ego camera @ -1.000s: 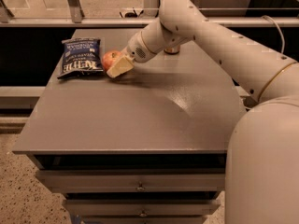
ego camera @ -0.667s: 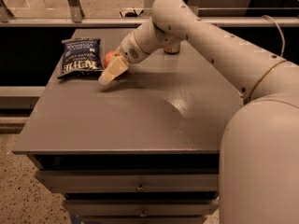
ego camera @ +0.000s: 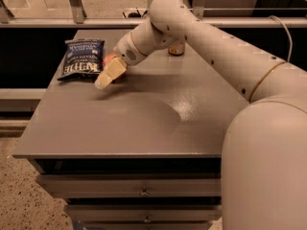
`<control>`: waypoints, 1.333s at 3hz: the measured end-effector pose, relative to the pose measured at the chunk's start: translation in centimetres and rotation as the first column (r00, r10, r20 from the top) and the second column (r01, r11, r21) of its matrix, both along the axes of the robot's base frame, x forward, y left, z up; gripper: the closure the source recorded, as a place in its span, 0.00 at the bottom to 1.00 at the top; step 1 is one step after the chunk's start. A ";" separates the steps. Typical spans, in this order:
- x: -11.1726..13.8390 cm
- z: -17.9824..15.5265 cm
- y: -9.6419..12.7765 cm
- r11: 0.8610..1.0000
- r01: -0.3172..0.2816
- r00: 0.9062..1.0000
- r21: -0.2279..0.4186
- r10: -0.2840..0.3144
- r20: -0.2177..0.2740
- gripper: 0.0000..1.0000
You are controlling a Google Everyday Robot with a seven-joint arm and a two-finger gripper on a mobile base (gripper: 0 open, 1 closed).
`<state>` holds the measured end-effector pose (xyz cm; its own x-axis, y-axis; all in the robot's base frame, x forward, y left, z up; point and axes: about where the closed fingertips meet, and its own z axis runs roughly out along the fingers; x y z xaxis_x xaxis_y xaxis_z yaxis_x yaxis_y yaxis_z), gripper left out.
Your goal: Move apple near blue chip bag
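The blue chip bag lies flat at the back left of the grey table, dark navy with white lettering. The red apple shows only as a small red patch just right of the bag, mostly hidden behind the cream fingers. My gripper reaches in from the right, angled down to the left, and is open by the apple. It sits low over the table next to the bag's lower right corner.
A brownish drink can stands at the back of the table, partly hidden behind my arm. The table has drawers under its front edge. A rail and floor lie beyond the back edge.
My gripper has moved left and slightly forward, coming closer to the chip bag's right edge. The bag and the can have not moved.
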<state>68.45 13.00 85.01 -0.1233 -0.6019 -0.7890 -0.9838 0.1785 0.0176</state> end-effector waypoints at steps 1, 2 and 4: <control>0.2 0.3 -1.1 1.000 0.023 1.000 0.017 -0.023 0.005 0.00; 0.9 0.9 -4.7 0.995 0.085 0.996 0.054 -0.086 0.017 0.00; 1.1 3.6 -16.4 0.949 0.225 0.972 0.221 -0.235 0.023 0.00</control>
<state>69.55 -3.36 88.66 -0.1968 -0.3770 -0.9051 -0.9170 0.3974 0.0339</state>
